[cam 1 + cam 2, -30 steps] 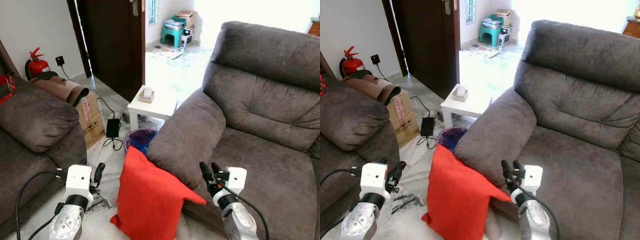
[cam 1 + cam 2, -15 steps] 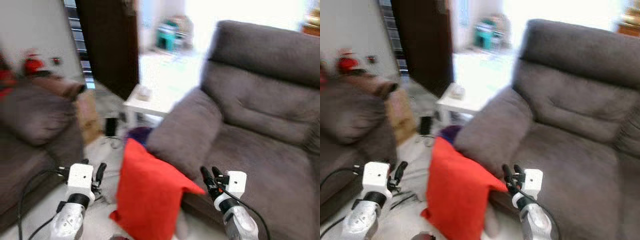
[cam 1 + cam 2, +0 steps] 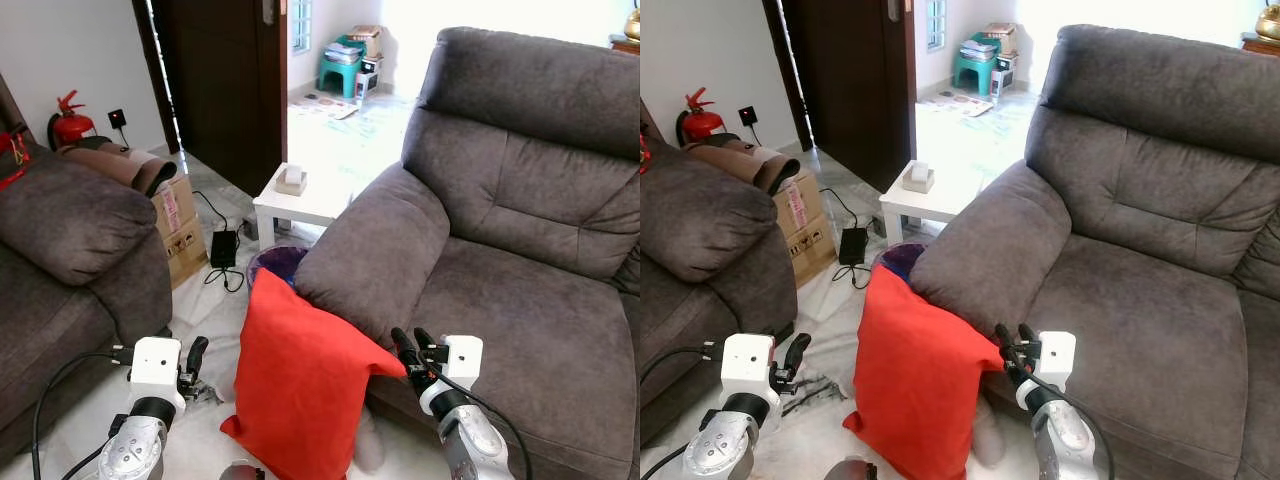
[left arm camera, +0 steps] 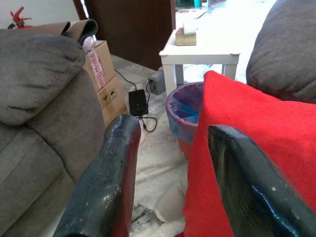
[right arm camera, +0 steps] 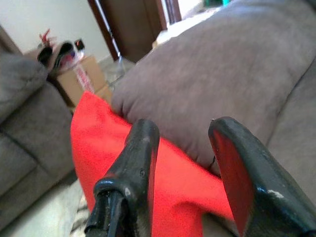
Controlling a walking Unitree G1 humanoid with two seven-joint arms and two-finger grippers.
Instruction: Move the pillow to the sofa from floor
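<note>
A red pillow (image 3: 300, 385) stands on the floor, leaning against the arm of the grey sofa (image 3: 520, 300) on the right. My right gripper (image 3: 410, 345) hovers open at the pillow's upper right corner, over the sofa's front edge. The pillow (image 5: 163, 182) lies just past its fingers (image 5: 232, 168) in the right wrist view. My left gripper (image 3: 195, 355) is low on the left, open, a short way from the pillow's left edge. The pillow (image 4: 247, 128) shows beyond its fingers (image 4: 118, 163) in the left wrist view.
A second grey sofa (image 3: 70, 250) fills the left. Behind the pillow are a purple bin (image 3: 278, 265), a small white table (image 3: 305, 200), cardboard boxes (image 3: 180, 225) and a charger with cable (image 3: 224, 250). A dark door (image 3: 215, 80) and a fire extinguisher (image 3: 68, 125) stand further back.
The view has tilted and shifted after a blurred moment. My left gripper sits a little lower in the picture. The pillow still leans on the sofa arm.
</note>
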